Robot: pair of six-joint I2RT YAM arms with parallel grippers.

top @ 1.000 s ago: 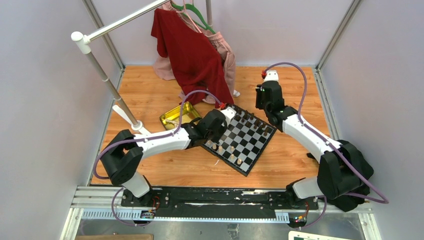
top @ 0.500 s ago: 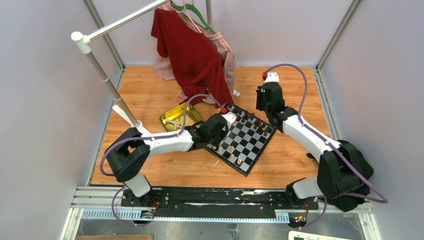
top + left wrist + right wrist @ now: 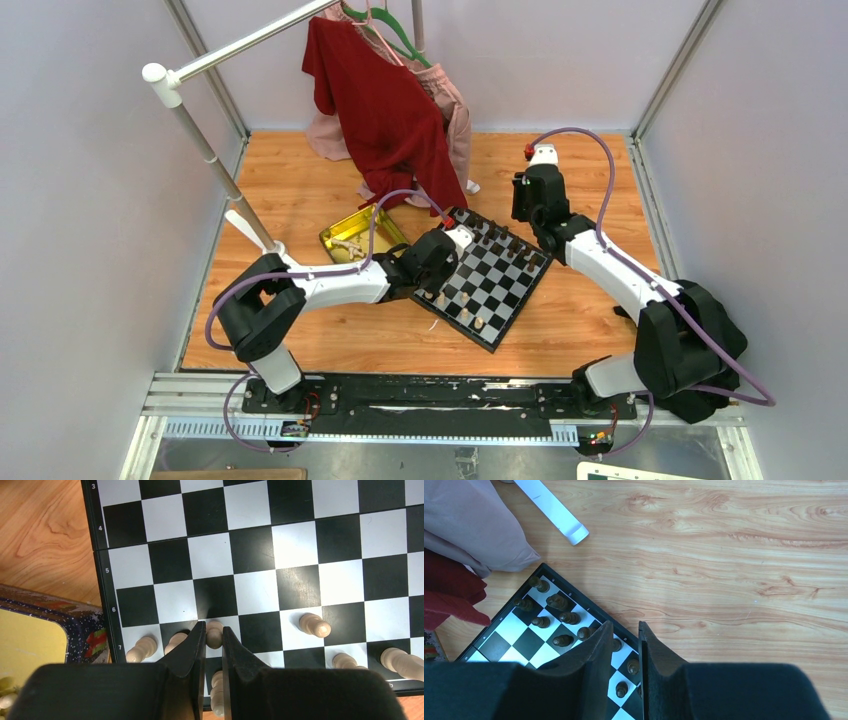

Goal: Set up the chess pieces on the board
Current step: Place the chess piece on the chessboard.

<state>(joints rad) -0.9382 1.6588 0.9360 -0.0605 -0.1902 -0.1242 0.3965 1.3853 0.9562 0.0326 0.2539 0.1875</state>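
The board (image 3: 495, 285) lies askew at the middle of the surface (image 3: 300, 190), where the left tool (image 3: 212, 627) pinches 1 cream pawn (image 3: 214, 635) by the board's near-left edge, while the right tool (image 3: 625, 625), narrowly spread, hovers over the dark pieces (image 3: 559, 601) at its far corner.

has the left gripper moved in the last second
Yes, slightly: in the top view the left gripper has slid toward the near side, uncovering more of the gold tin.
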